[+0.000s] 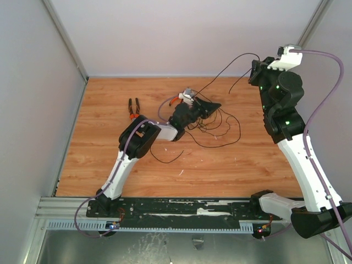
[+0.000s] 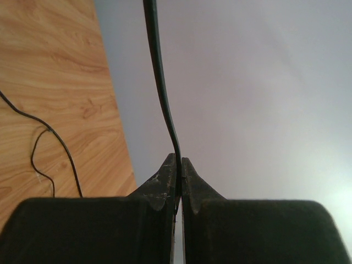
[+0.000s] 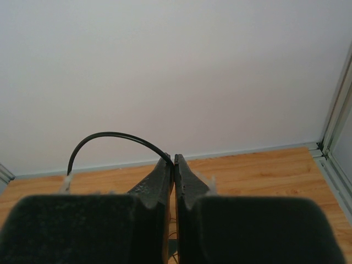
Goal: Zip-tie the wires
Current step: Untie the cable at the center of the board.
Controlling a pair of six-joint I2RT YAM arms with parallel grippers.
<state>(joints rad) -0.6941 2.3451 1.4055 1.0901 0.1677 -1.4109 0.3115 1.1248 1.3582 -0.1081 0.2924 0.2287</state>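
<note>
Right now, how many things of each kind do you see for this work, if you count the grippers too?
Grippers: 2, the left gripper and the right gripper
Pliers: 2
Zip tie: 1
Wires: 1 tangle
Total: 6

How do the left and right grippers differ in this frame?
The left gripper sits low beside the looped wires on the table; the right gripper is raised high at the back right. The left pinches a broader dark strip, apparently the zip tie; the right pinches a thin strand of the wires. Both are shut.
</note>
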